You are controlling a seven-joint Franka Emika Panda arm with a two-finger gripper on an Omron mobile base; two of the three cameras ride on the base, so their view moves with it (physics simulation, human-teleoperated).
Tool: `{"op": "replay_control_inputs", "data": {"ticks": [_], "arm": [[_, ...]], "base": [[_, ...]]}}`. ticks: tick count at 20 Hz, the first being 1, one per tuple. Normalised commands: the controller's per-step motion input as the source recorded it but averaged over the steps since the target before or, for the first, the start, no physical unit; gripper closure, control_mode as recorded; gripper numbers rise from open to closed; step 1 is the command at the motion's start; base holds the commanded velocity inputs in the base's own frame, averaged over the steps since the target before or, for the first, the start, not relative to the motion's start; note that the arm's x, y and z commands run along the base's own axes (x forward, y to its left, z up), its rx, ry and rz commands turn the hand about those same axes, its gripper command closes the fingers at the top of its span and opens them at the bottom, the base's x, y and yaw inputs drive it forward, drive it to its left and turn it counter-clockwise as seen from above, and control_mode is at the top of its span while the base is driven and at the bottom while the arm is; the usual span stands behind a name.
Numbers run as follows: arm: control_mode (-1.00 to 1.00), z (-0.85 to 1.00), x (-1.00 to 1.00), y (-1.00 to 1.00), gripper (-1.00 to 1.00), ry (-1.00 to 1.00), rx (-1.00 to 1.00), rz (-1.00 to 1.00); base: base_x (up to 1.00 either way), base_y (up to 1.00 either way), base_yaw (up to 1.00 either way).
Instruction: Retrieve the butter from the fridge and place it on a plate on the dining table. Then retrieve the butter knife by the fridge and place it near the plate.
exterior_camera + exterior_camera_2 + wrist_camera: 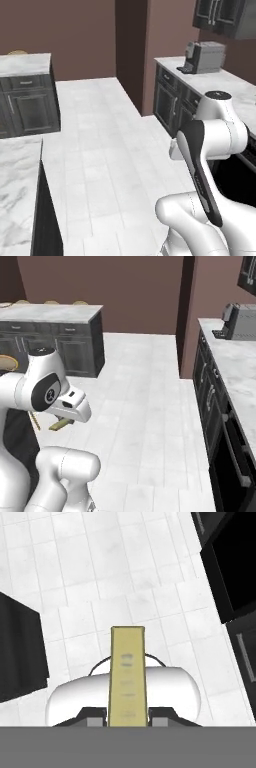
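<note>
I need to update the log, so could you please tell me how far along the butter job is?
Done: the pale yellow butter stick is out of the fridge. In hand: the claw is shut on it, above the white tiled floor. Left: setting it on the plate, then fetching the knife.

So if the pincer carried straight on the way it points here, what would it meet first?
Probably the white tiled floor: the pincer, shut on the butter, points down at bare tiles, though depth is unclear.

Pale yellow butter stick over white tile

The thin pale yellow stick of butter [128, 677] bears faint grey dashes along its face; the tiled floor [100, 577] is white with grey mottling; the marble counter [17, 170] is white, grey-veined, above dark grey cabinets [30, 107].
</note>
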Motion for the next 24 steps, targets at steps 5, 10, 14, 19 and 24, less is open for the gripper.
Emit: {"op": "replay_control_inputs", "data": {"ticks": [5,10,14,19,24], "arm": [[1.00,0.00,0.00,0.00,1.00,0.00,0.00,0.00],[1.00,0.00,0.00,0.00,1.00,0.00,0.00,0.00],[1.00,0.00,0.00,0.00,1.00,0.00,0.00,0.00],[1.00,0.00,0.00,0.00,1.00,0.00,0.00,0.00],[1.00,0.00,0.00,0.00,1.00,0.00,0.00,0.00]], "base": [[1.00,0.04,-0.13],[1.00,0.33,0.00],[1.00,0.24,0.00],[1.00,0.08,0.00],[1.00,0.01,0.00]]}}
